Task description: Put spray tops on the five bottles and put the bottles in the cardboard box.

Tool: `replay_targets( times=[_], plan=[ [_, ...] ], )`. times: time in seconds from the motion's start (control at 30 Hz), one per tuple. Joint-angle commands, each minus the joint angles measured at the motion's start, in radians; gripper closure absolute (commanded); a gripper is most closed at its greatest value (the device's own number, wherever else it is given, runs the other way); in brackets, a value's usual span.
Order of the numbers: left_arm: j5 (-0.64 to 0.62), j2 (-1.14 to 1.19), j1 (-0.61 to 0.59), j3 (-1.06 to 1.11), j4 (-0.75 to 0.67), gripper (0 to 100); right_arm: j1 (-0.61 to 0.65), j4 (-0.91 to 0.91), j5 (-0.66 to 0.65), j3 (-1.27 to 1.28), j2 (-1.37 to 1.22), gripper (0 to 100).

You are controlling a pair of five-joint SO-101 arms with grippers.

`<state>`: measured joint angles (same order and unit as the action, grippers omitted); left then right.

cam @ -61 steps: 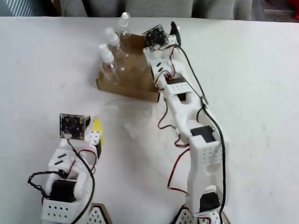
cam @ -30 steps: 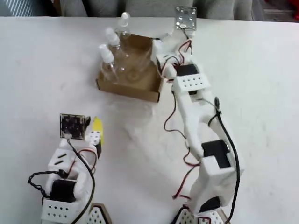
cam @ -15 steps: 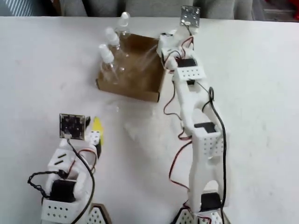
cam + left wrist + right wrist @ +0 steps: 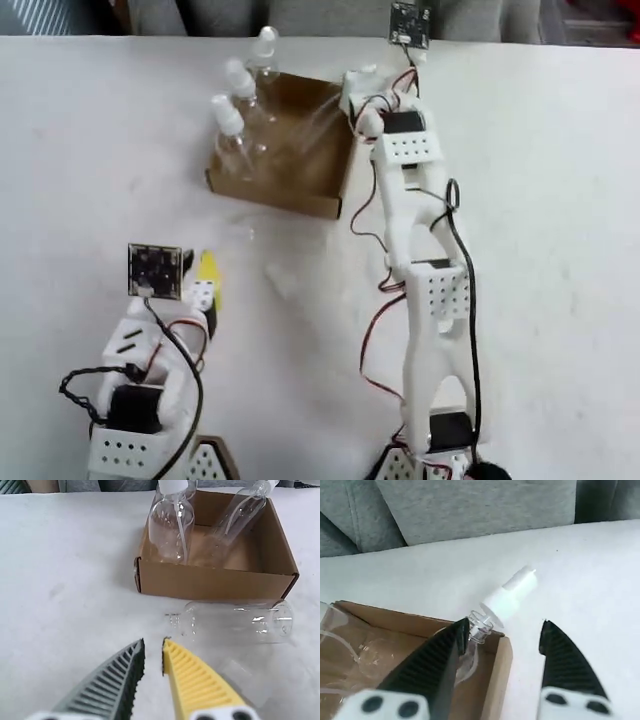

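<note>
The cardboard box (image 4: pixel 270 195) (image 4: pixel 210 582) stands at the table's far middle. Three clear bottles with white spray tops (image 4: pixel 228 125) stand along its left side. Another capped bottle (image 4: pixel 325 115) (image 4: pixel 235 520) leans in the box, its spray top (image 4: pixel 512 595) poking over the far right corner (image 4: pixel 500 655). My right gripper (image 4: pixel 362 92) (image 4: pixel 505 627) is open around that top without touching it. A clear bottle with no top (image 4: pixel 235 622) (image 4: pixel 285 272) lies on the table before the box. My left gripper (image 4: pixel 152 645) (image 4: pixel 205 278) rests near it, slightly open and empty.
The white table (image 4: pixel 560 200) has free room to the right of the right arm and left of the box. A grey upholstered seat (image 4: pixel 470 510) stands beyond the table's far edge.
The right arm has swung from above the box's right side to its far right corner. The leaning bottle now rests in the box. The left arm has not moved.
</note>
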<state>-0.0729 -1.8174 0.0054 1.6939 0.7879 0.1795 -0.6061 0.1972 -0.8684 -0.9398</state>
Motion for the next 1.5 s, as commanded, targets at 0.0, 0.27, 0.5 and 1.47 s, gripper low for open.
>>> replay_targets(
  times=[0.0, 0.27, 0.5, 1.47],
  plan=[
    [0.012, -0.010, -0.010, -0.002, -0.017, 91, -0.016, -0.012, 0.008, -0.126, -0.028, 80.1],
    [0.012, -0.010, -0.010, -0.002, -0.017, 91, -0.016, -0.005, 0.011, -0.310, -0.177, 80.0],
    [0.012, -0.010, -0.010, -0.002, -0.015, 91, -0.016, -0.004, 0.011, -0.471, -0.312, 80.0],
    [0.014, -0.010, -0.010, -0.002, -0.017, 91, -0.005, -0.366, 0.003, -0.531, -0.128, 80.2]
  ],
)
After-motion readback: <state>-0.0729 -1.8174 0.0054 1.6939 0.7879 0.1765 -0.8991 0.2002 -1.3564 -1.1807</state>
